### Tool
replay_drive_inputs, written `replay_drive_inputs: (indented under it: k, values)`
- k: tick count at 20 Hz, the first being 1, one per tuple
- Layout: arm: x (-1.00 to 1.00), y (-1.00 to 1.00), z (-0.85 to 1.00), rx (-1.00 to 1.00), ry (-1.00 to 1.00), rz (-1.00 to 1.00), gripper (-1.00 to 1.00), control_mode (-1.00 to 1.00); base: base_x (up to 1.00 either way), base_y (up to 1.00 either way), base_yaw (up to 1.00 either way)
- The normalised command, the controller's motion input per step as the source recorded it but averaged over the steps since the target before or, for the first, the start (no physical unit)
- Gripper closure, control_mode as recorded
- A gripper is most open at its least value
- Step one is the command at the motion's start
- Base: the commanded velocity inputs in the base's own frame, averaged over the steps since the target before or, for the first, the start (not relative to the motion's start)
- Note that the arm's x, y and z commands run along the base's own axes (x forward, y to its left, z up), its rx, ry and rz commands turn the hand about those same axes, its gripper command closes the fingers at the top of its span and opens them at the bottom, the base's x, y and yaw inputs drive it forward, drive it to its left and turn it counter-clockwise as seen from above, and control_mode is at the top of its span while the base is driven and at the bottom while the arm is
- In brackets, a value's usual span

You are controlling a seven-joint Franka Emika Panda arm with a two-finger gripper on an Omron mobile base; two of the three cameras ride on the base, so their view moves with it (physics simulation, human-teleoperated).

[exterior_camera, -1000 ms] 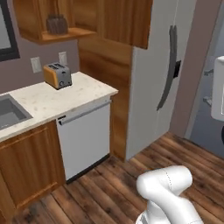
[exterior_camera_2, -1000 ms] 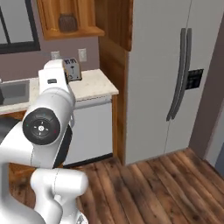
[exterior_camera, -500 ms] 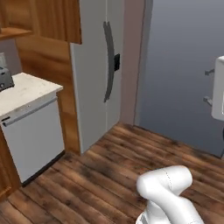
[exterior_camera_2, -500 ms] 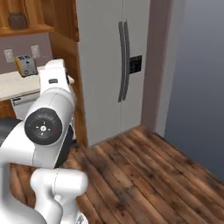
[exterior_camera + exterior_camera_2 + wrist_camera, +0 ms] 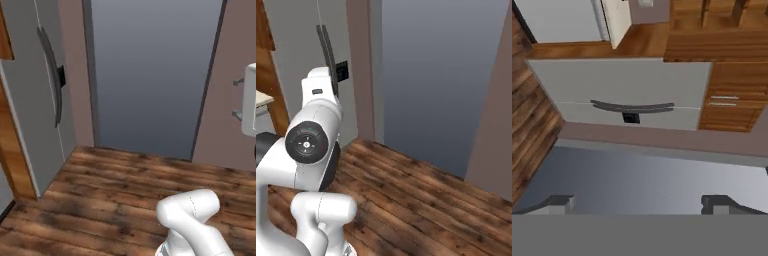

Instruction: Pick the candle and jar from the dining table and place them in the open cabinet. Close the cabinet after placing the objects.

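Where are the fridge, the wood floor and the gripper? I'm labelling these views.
fridge (image 5: 30, 115), left base view, door panel.
wood floor (image 5: 421, 195), right base view, bare planks.
gripper (image 5: 639, 202), hand view, midway between its open fingertips.

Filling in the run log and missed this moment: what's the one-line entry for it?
phase: base in transit | gripper: open, empty | facing: fridge, grey doorway | floor: wood planks
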Motion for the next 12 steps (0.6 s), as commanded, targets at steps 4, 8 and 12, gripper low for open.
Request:
replay_drive_inputs:
  k: [4, 8, 12]
  values:
    - [0.00, 0.00, 0.00, 0.00, 0.00, 0.00, -1.00, 1.00, -0.31, -0.02, -0.63]
    - [0.00, 0.00, 0.00, 0.00, 0.00, 0.00, -1.00, 1.00, -0.23, -0.01, -0.65]
    - [0.00, 0.00, 0.00, 0.00, 0.00, 0.00, -1.00, 1.00, -0.17, -0.02, -0.65]
